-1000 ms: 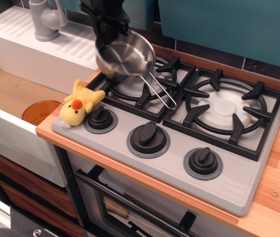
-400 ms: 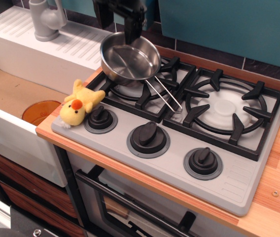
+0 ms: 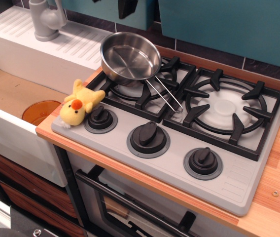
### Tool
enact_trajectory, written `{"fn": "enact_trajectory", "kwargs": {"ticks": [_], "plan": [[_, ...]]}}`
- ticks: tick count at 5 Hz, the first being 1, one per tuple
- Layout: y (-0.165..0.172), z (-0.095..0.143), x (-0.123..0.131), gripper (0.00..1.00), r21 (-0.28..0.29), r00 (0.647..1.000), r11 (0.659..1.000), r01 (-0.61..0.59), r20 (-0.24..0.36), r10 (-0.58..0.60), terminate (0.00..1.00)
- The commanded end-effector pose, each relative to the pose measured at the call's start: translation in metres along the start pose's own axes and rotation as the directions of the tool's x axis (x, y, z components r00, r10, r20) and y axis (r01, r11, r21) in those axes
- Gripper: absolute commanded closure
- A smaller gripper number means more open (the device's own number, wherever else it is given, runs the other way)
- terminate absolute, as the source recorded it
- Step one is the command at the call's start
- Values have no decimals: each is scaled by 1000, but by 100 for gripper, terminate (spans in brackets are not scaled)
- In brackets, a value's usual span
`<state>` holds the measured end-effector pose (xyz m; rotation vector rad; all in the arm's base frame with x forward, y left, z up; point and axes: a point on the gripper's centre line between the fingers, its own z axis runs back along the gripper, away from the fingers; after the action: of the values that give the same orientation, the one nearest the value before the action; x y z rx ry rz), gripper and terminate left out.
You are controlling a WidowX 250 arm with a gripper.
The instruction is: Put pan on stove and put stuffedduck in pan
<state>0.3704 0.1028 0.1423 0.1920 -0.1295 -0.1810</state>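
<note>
The shiny steel pan [image 3: 130,58] sits on the black grate of the stove's [image 3: 238,180] back-left burner, overhanging toward the stove's back-left corner, its thin wire loop handle lying across the grate toward the middle. The fuzzy yellow stuffedduck [image 3: 80,105] lies on the stove's front-left corner, touching the leftmost knob [image 3: 100,118], with open room above both. Only a dark tip of the gripper [image 3: 126,7] shows at the top edge, so I cannot tell how its fingers stand
</note>
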Motion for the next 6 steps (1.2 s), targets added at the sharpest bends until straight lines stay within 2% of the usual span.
{"fn": "enact_trajectory", "kwargs": {"ticks": [1, 3, 4, 5, 6], "plan": [[4, 49, 10, 0, 55, 997, 998, 8, 72, -12, 0], [4, 49, 10, 0, 55, 997, 998, 8, 72, -12, 0], [2, 45, -7, 0, -21, 975, 997, -68, 211, 71, 0], [-1, 45, -21, 0, -3, 954, 993, -117, 278, 113, 0], [-2, 43, -33, 0, 19, 949, 991, -134, 291, 122, 0]]}}
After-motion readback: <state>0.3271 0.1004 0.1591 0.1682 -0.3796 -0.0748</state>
